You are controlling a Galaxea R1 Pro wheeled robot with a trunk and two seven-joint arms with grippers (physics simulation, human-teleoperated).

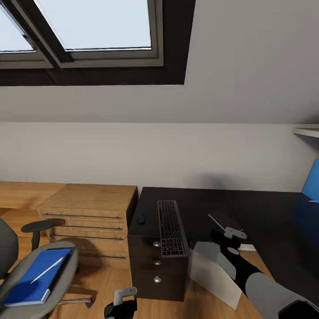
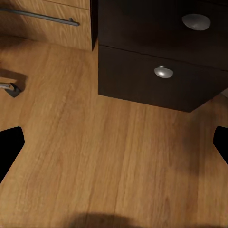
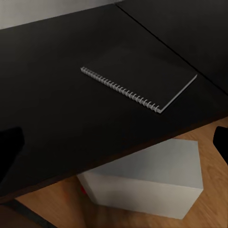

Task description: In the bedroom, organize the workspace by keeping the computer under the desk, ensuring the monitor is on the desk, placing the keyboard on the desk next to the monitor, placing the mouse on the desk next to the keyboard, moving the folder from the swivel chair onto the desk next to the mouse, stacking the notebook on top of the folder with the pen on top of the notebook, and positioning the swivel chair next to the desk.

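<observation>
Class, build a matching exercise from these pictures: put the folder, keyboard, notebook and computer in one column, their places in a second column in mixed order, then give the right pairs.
Things
1. folder
2. keyboard
3. notebook
4. computer

Places
A. on the floor, partly under the desk's edge
B. on the chair seat, with the pen on it
C. on the desk above the drawers, with the mouse beside it
D. flat on the desk, spiral edge showing, above the white box

Pairs: 1-B, 2-C, 3-D, 4-A
</observation>
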